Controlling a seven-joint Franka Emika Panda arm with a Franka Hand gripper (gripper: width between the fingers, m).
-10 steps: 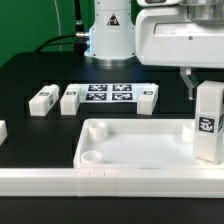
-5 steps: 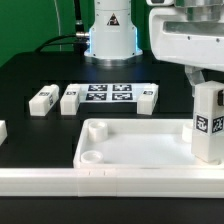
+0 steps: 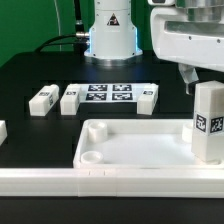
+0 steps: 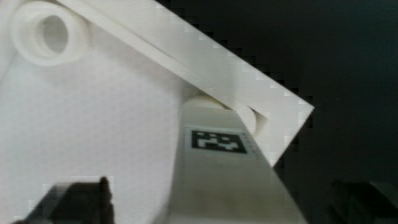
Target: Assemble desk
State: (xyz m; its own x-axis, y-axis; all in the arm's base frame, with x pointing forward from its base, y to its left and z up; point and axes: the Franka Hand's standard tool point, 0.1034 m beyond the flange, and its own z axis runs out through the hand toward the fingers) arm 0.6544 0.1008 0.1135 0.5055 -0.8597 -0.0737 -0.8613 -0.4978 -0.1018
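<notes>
Fingers of the two-finger gripper (image 4: 222, 190) stand apart in the wrist view, one on each side of the short white block leg (image 4: 228, 150) and touching neither face, so nothing is held. That leg rises from a corner of the white plastic tray-like desk top (image 4: 107, 120), and another round corner socket (image 4: 50, 35) lies open farther along the tray.

In the exterior view the leg stands upright at the tray's corner on the exterior view's right, its long axis vertical and its tag facing the camera. The tray's long axis runs across the view. Three loose white block legs (image 3: 42, 99) (image 3: 69, 100) lie well apart from it beside the marker board (image 3: 108, 97).

This looks like the letting-go step on a seated leg. The next move calls for turning the open gripper back around the leg, without nudging it, to grip and screw it again.
</notes>
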